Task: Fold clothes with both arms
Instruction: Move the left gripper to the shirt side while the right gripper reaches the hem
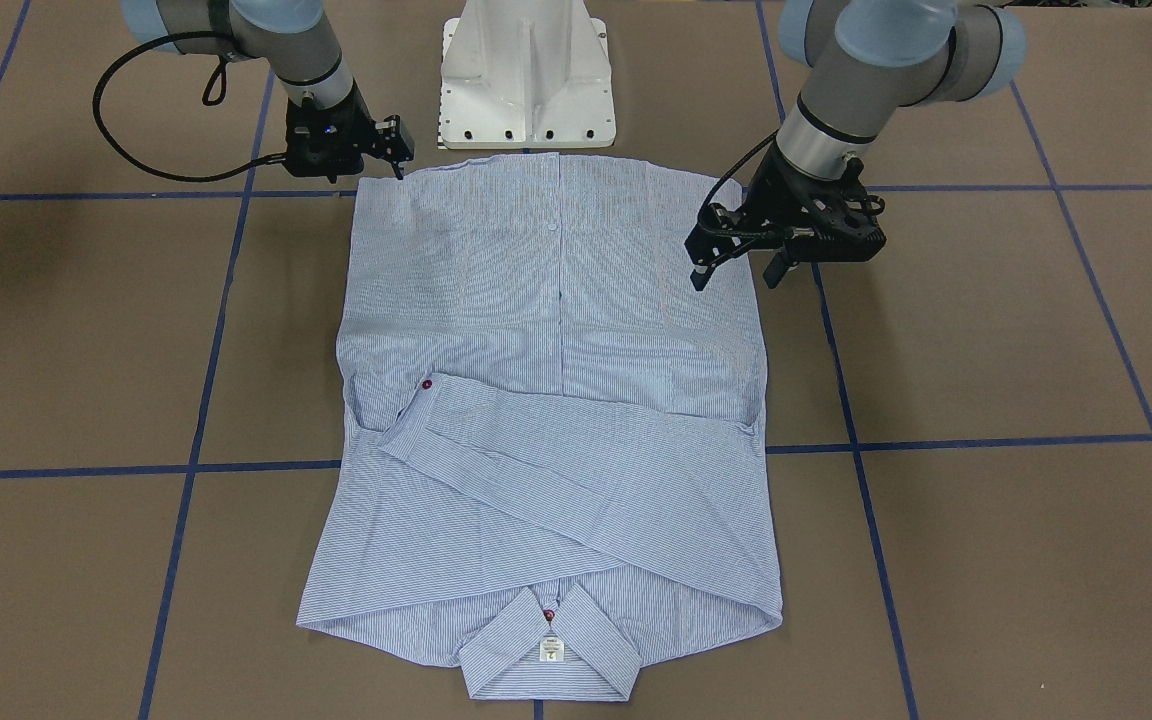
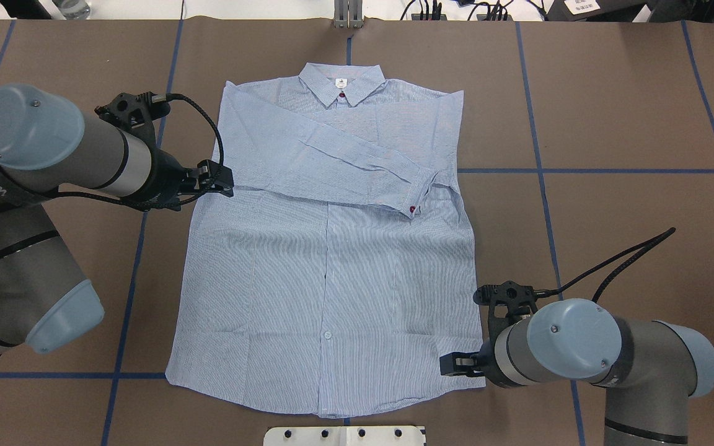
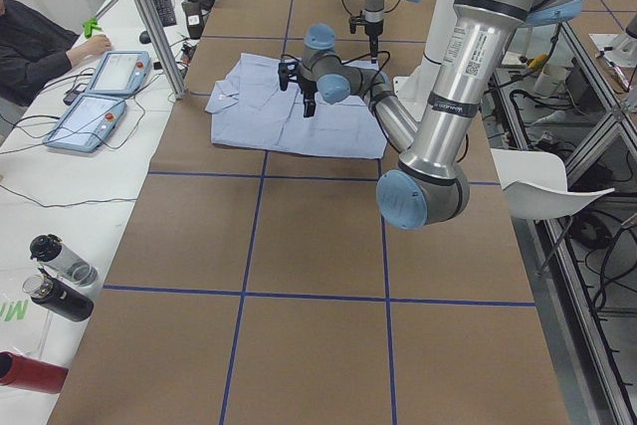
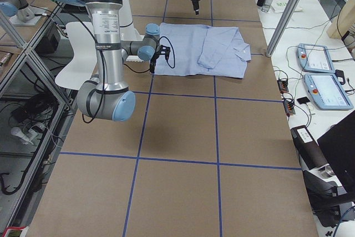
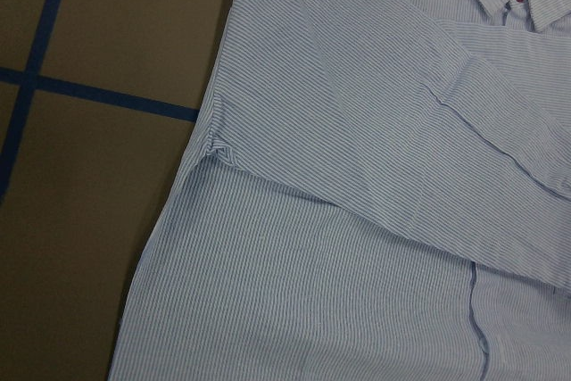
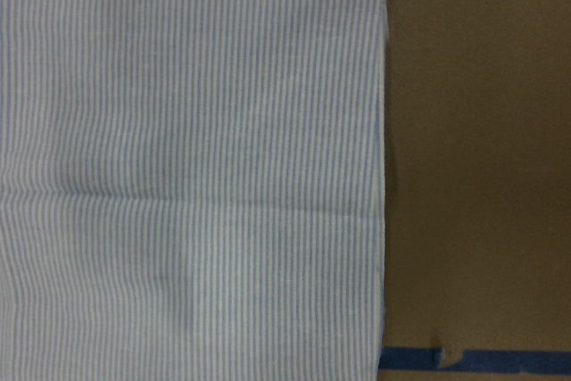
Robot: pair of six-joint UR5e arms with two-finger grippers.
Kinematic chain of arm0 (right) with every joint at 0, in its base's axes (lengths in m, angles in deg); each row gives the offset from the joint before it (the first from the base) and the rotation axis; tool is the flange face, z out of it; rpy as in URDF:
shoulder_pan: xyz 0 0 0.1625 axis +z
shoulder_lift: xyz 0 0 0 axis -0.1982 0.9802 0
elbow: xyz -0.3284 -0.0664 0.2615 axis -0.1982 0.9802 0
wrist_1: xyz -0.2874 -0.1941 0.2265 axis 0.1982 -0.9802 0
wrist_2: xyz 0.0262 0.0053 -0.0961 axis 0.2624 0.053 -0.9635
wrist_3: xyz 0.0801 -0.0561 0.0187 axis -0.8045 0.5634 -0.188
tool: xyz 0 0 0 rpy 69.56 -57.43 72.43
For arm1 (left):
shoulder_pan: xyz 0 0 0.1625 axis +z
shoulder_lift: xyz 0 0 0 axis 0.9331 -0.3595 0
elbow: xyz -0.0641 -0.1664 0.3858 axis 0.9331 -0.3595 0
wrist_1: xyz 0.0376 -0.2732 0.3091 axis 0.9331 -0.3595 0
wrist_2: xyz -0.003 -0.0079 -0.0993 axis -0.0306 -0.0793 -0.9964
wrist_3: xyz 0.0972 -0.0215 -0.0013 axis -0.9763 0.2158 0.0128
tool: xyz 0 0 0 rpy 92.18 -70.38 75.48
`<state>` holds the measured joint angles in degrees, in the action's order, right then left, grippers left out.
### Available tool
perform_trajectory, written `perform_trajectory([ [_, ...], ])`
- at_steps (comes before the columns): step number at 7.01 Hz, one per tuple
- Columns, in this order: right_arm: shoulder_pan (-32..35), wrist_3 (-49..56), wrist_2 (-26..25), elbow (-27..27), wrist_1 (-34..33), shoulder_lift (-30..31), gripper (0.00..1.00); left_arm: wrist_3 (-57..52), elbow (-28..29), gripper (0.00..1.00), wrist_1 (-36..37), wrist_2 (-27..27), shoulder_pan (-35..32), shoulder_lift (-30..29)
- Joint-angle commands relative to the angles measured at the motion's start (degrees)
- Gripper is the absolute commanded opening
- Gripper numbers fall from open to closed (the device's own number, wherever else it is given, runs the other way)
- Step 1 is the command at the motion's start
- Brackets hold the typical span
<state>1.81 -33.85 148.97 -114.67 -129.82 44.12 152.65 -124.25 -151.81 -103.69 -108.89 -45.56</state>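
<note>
Locate the shirt (image 1: 556, 400) spread flat, front up, on the brown counter (image 1: 986, 350). Hem toward the white pedestal base (image 1: 526, 80), collar (image 1: 496, 660) at the far end from the robot, small white label (image 1: 552, 650) showing inside it. Note one sleeve (image 1: 576, 470) folded slantwise across the chest, ending in a cuff (image 1: 411, 415) with a dark red button (image 1: 426, 384) close to the shirt's side edge on the robot's right. Note also the blue tape lines (image 1: 986, 442) dividing the counter into squares; the shirt overlaps several of them.

Find the left tool (image 1: 738, 272) at the shirt's side edge on the robot's left, about level with the armpit crease, fingers pointing down. Stands with fingers well apart and grips nothing. Hangs well above the cloth in the exterior left view — contact not evident. Gives, through the left wrist camera, a downward look on the armpit crease, the folded sleeve and the collar.

Find the right tool (image 1: 396, 165) at the hem corner on the robot's right, near the pedestal base, also pointing down. Has its fingers well apart — seen from the front, but mostly covered by the wrist from overhead. Leaves the hem corner lying flat on the counter.
</note>
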Motion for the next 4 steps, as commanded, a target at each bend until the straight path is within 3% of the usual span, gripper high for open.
perform_trajectory([
  [1,-0.1,0.0,0.4,1.4,0.0,-0.2,0.99,0.1,0.1,0.99,-0.1,0.0,0.1,-0.1],
  [4,-0.5,0.1,0.7,2.0,0.0,-0.2,0.83,0.1,0.3,0.99,-0.1,0.0,0.1,-0.3],
])
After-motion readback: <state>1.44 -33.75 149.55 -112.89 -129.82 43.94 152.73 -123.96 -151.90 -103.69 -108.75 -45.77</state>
